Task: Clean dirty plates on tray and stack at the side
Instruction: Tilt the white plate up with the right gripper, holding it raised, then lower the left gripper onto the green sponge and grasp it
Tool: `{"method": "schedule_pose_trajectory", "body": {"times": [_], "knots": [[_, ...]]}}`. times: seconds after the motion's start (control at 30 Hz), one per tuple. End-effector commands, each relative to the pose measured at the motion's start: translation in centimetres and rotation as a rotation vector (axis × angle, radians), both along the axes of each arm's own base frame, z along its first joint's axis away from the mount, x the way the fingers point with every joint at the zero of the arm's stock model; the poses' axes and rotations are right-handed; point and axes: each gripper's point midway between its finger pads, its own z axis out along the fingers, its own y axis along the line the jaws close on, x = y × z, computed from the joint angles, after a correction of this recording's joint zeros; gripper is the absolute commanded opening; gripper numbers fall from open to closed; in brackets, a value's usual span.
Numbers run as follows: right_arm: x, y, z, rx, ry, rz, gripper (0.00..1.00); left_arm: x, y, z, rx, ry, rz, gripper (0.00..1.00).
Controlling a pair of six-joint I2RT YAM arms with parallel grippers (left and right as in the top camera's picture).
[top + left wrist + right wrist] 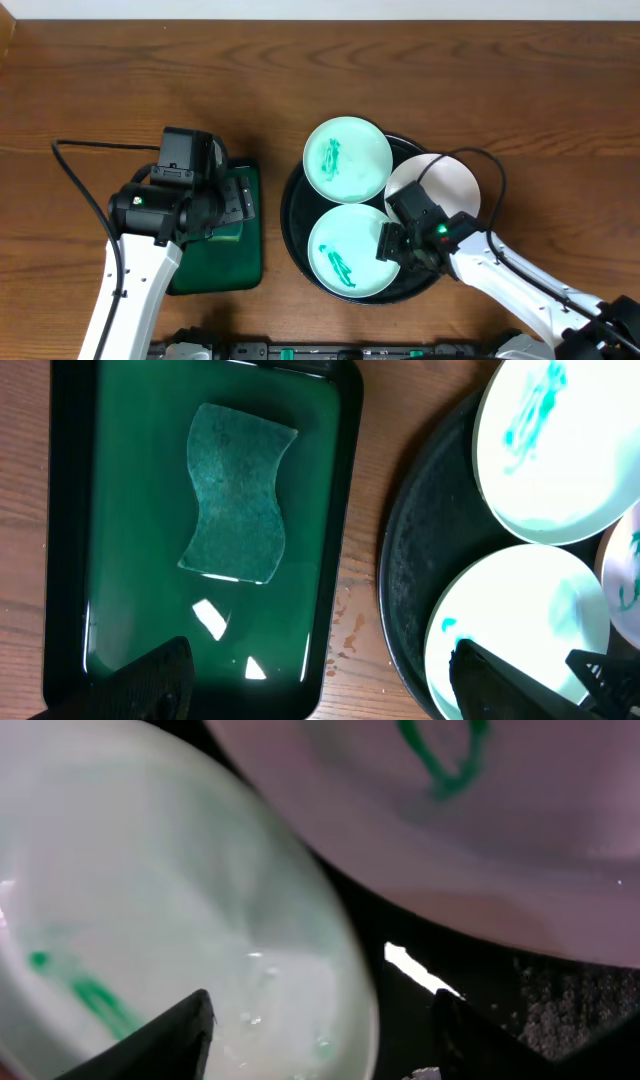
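The black tray (292,215) holds three plates. Two are mint with green smears, one at the back (347,160) and one at the front (345,252). The third is white (452,182) and sits at the right. My right gripper (390,243) is low at the front mint plate's right rim. In the right wrist view it (320,1035) stands open astride that rim, one finger over the mint plate (150,900) and the other over the tray floor (570,1010). The white plate (470,830) there carries a green mark. My left gripper (232,200) hovers open over the green tray.
A rectangular green tray (130,620) with a dark rim lies left of the black tray, with a green sponge (238,490) on it. A black cable (85,180) loops from my left arm. A strip of wood (355,610) separates the two trays.
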Motion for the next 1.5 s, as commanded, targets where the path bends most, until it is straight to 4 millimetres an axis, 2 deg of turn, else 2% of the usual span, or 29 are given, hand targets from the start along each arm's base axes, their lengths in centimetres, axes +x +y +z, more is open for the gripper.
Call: {"method": "schedule_pose_trajectory", "body": {"times": [0.0, 0.17, 0.27, 0.47, 0.5, 0.6, 0.67, 0.73, 0.97, 1.0, 1.03, 1.07, 1.1, 1.17, 1.2, 1.23, 1.27, 1.3, 1.33, 1.37, 1.43, 1.47], "knots": [[-0.3, -1.2, -1.1, -0.033, 0.015, -0.043, 0.61, 0.2, -0.1, 0.5, -0.001, -0.012, -0.001, 0.82], [0.3, -0.8, -1.0, -0.023, -0.020, 0.004, 0.45, 0.2, -0.1, 0.5, -0.001, -0.012, -0.001, 0.82], [0.7, -0.5, -1.0, -0.013, -0.039, 0.004, 0.41, 0.1, -0.1, 0.5, -0.001, -0.011, -0.001, 0.82], [1.2, -0.2, -1.3, -0.006, -0.049, 0.004, 0.22, 0.1, -0.1, 0.5, -0.001, -0.011, -0.001, 0.82], [1.2, -0.2, -1.5, -0.008, -0.047, 0.004, 0.21, 0.1, -0.1, 0.5, -0.001, -0.011, -0.001, 0.82], [1.2, -0.1, -2.0, -0.014, -0.038, 0.006, 0.09, 0.2, -0.1, 0.5, -0.001, -0.012, -0.001, 0.82], [1.1, 0.1, -2.4, -0.019, -0.029, 0.015, 0.09, 0.2, -0.1, 0.5, -0.001, -0.012, -0.001, 0.82], [0.8, 0.4, -3.0, -0.027, -0.017, 0.029, 0.01, 0.2, -0.1, 0.5, -0.001, -0.012, -0.001, 0.82], [0.0, 1.3, -3.6, -0.031, -0.007, 0.077, 0.01, 0.1, -0.1, 0.5, -0.001, -0.011, -0.001, 0.82], [0.0, 1.4, -3.5, -0.030, -0.008, 0.078, 0.01, 0.1, -0.1, 0.5, -0.001, -0.009, -0.001, 0.79], [0.0, 1.4, -3.5, -0.029, -0.008, 0.078, 0.01, 0.0, -0.1, 0.5, 0.000, -0.007, -0.001, 0.64], [0.0, 1.4, -3.5, -0.029, -0.008, 0.078, 0.01, 0.1, -0.1, 0.5, 0.000, -0.008, -0.001, 0.54], [0.0, 1.4, -3.5, -0.028, -0.008, 0.078, 0.01, 0.1, 0.0, 0.5, 0.000, -0.008, -0.001, 0.52], [-0.1, 1.5, -3.5, -0.022, -0.003, 0.080, 0.01, 0.1, -0.1, 0.5, 0.000, -0.007, -0.001, 0.83], [-0.2, 1.6, -3.5, -0.019, 0.000, 0.081, 0.01, 0.0, -0.1, 0.5, 0.000, -0.005, -0.001, 0.87], [-0.3, 1.7, -3.5, -0.013, 0.007, 0.083, 0.01, -0.1, 0.0, 0.4, 0.001, 0.000, -0.001, 0.81], [-0.4, 1.6, -3.5, -0.013, 0.008, 0.084, 0.01, -0.2, 0.0, 0.4, 0.001, 0.006, -0.001, 0.58], [-0.4, 1.7, -3.5, -0.009, 0.010, 0.085, 0.01, -0.5, 0.0, 0.3, 0.003, 0.016, -0.001, 0.45], [-0.5, 1.8, -3.5, -0.006, 0.013, 0.086, 0.01, -0.7, 0.0, 0.2, 0.004, 0.026, -0.001, 0.40], [-0.5, 1.8, -3.5, -0.002, 0.017, 0.087, 0.01, -0.9, 0.1, 0.1, 0.006, 0.037, -0.001, 0.37], [-0.7, 2.0, -3.5, 0.008, 0.024, 0.089, 0.01, -1.4, 0.2, -0.1, 0.009, 0.058, -0.001, 0.40], [-0.7, 2.0, -3.5, 0.012, 0.027, 0.090, 0.01, -1.5, 0.2, -0.1, 0.010, 0.059, -0.001, 0.55]]}}
